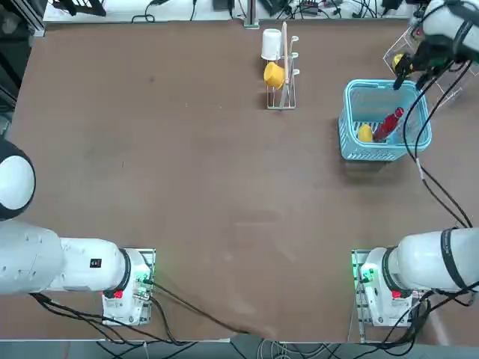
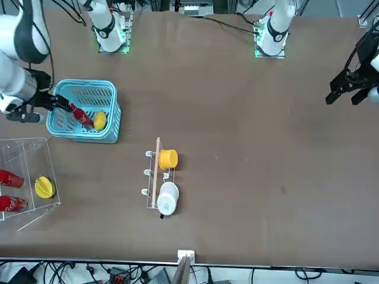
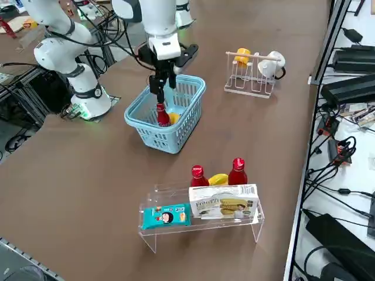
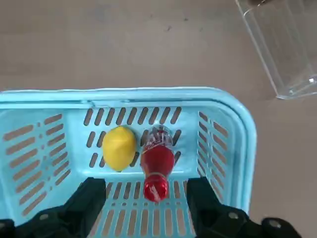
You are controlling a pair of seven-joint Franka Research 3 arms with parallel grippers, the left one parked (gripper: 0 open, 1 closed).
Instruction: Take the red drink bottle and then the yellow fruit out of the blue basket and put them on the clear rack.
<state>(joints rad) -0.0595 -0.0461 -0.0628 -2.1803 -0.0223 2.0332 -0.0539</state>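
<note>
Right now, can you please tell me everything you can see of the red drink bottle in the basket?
The red drink bottle is slim, red with a clear base, and glossy like plastic, with a narrow neck and a red cap. It leans tilted inside the blue basket, base down against a slatted wall, cap up. The yellow fruit lies right beside it, seemingly touching. The right gripper hovers above the cap with jaws open, not touching the bottle.

Right gripper (image 4: 147, 201) is held above the basket (image 4: 233, 119), fingers spread wide. Bottle (image 4: 157, 163) is leaned directly below the gap between the fingers, inside the basket. Fruit (image 4: 119, 148) lies touching the bottle on one side, also inside. Rack (image 3: 202, 219) is placed well apart, beyond the basket wall.
</note>
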